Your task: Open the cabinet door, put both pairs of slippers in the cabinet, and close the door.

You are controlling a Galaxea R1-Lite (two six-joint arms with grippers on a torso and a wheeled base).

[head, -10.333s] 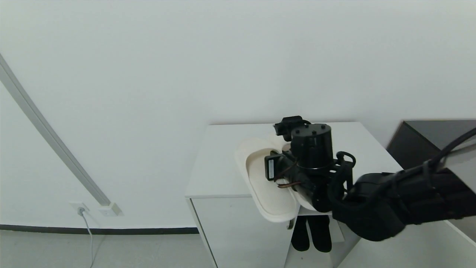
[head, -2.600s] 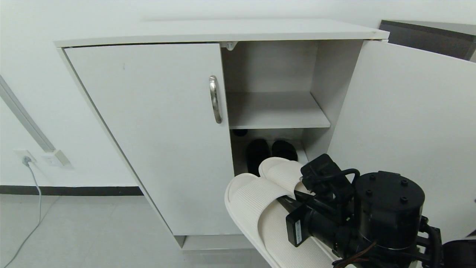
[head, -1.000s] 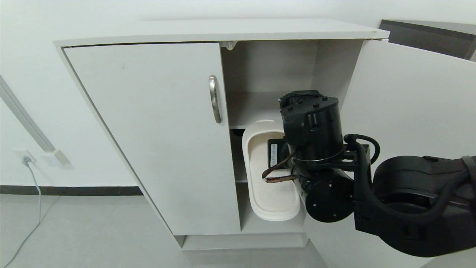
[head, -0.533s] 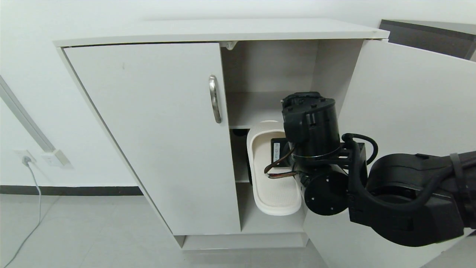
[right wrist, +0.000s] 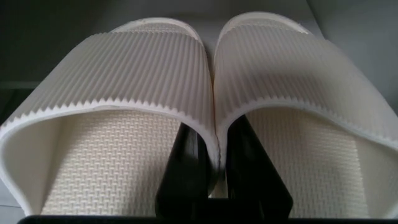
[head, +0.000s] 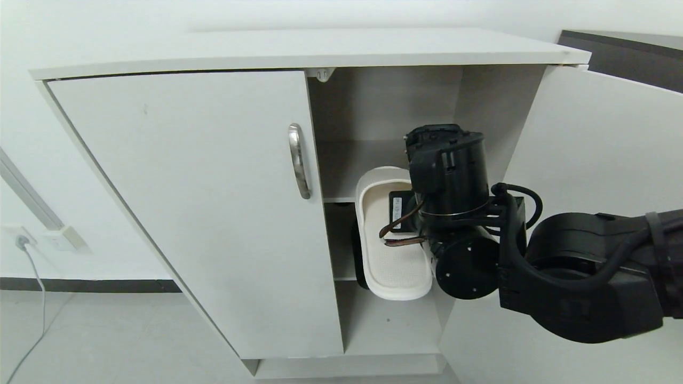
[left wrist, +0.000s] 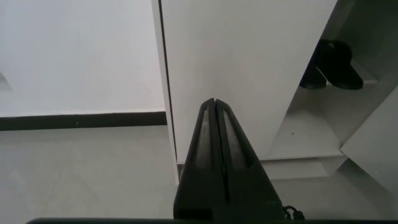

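- White slippers (head: 392, 250), a ribbed pair held side by side, hang in the open right half of the cabinet (head: 299, 50), toes pointing inward, in front of the edge of the middle shelf (head: 352, 165).
- The right tool (right wrist: 216, 155) is clenched on this pair: its two black fingers (right wrist: 186, 165) pinch the slippers' touching inner walls between them.
- A small white label (head: 396, 209) sits on the black wrist block in front of the slippers; its print is too small to read.
- The left door (head: 187, 213) is shut, and its metal handle (head: 299, 160) stands upright at 9 o'clock of the slippers.
- The right door (head: 587, 160) stands swung wide open behind the arm.
- Black slippers (left wrist: 333, 65) rest as a pair on a lower shelf inside the cabinet.
- The left tool (left wrist: 214, 124) is clenched with its fingers pressed together on nothing, low over the floor (left wrist: 81, 168) before the shut door.
- A wall socket (head: 21, 242) with a cable plugged in sits at 8 o'clock of the cabinet.
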